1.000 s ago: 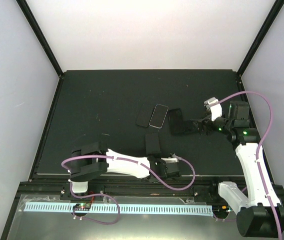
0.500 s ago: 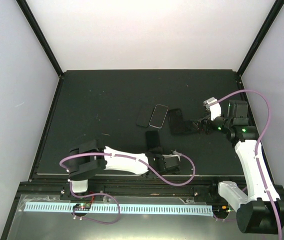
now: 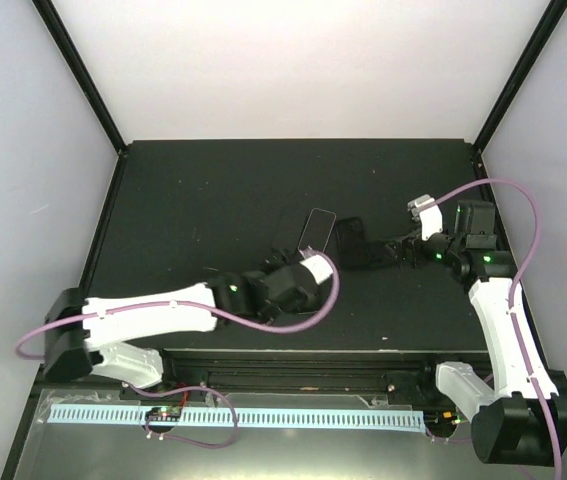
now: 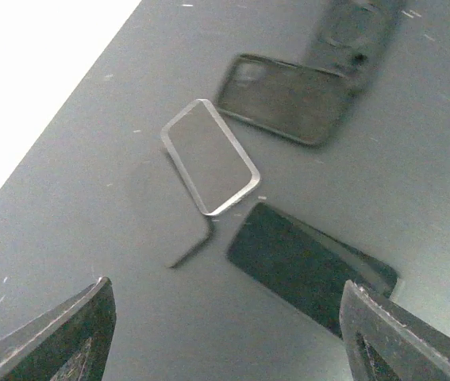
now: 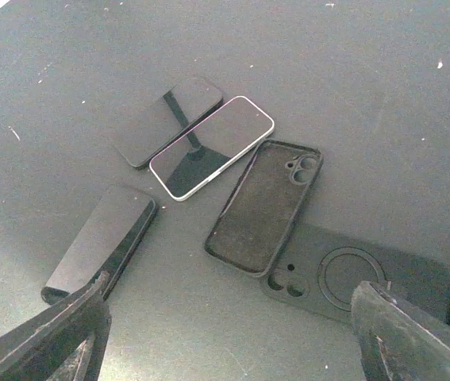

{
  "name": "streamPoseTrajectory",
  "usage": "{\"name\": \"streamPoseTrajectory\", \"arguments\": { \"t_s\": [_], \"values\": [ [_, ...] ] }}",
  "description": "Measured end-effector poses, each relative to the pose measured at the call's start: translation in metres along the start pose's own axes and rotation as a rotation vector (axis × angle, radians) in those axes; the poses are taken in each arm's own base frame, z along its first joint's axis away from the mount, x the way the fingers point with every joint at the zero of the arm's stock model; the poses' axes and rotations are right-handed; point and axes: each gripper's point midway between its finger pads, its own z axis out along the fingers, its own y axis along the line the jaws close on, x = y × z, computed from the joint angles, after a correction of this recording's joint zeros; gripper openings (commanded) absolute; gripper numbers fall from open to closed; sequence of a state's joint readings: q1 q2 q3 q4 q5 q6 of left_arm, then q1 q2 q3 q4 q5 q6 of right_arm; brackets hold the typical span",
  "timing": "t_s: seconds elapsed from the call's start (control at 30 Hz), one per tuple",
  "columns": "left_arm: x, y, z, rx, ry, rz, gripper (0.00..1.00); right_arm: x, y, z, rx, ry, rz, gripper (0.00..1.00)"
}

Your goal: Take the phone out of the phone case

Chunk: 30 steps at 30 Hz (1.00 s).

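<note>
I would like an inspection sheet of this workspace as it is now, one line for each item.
surface: black mat, flat, with pale specks.
job's things: empty black case lies open side up, touching a second case with a ring on it; silver-edged phone lies beside a dark phone; another dark phone lies apart.
clutter: nothing seen.
grippers: left gripper open, holding nothing; right gripper open, holding nothing.
cables: purple cables loop along both arms.
surroundings: white walls, black frame posts.
</note>
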<state>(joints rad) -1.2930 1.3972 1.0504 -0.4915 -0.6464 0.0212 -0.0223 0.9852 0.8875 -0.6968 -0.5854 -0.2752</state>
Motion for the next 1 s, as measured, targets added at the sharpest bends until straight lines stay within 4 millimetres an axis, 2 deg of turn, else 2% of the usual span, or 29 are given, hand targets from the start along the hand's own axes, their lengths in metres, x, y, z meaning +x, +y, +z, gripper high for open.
{"name": "streamPoseTrajectory", "arguments": {
  "t_s": [0.1, 0.2, 0.27, 0.3, 0.33, 0.4, 0.53, 0.67, 0.77, 0.87, 1.0],
  "values": [
    [-0.002, 0.046, -0.012, -0.028, -0.023, -0.137, 0.87, -0.004, 0.0, -0.005, 0.012, -0.021, 0.003, 0.84],
    [0.003, 0.1, -0.026, -0.078, -0.05, -0.288, 0.97, -0.013, 0.001, -0.016, 0.036, -0.075, -0.014, 0.85],
    [0.011, 0.135, -0.038, -0.129, -0.082, -0.384, 0.99, -0.019, 0.002, -0.025, 0.057, -0.119, -0.026, 0.86],
    [0.017, 0.15, -0.045, -0.153, -0.099, -0.426, 0.99, -0.022, 0.003, -0.03, 0.07, -0.145, -0.036, 0.95],
    [0.024, 0.161, -0.051, -0.175, -0.114, -0.46, 0.99, -0.025, 0.005, -0.036, 0.086, -0.175, -0.048, 0.99],
    [0.038, 0.176, -0.06, -0.206, -0.136, -0.517, 0.99, -0.031, 0.006, -0.047, 0.127, -0.235, -0.071, 1.0],
    [0.065, 0.185, -0.065, -0.233, -0.135, -0.598, 0.99, -0.037, 0.009, -0.068, 0.206, -0.364, -0.083, 1.0],
    [0.077, 0.19, -0.07, -0.266, -0.158, -0.643, 0.99, -0.042, 0.003, -0.09, 0.306, -0.517, -0.028, 1.0],
    [0.09, 0.186, -0.067, -0.272, -0.167, -0.653, 0.99, -0.043, -0.005, -0.103, 0.372, -0.596, 0.03, 1.0],
    [0.09, 0.185, -0.068, -0.261, -0.169, -0.652, 0.99, -0.049, -0.014, -0.112, 0.417, -0.645, 0.088, 1.0],
    [0.083, 0.192, -0.079, -0.272, -0.224, -0.663, 0.99, -0.051, -0.021, -0.115, 0.441, -0.664, 0.132, 1.0]
  ]
}}
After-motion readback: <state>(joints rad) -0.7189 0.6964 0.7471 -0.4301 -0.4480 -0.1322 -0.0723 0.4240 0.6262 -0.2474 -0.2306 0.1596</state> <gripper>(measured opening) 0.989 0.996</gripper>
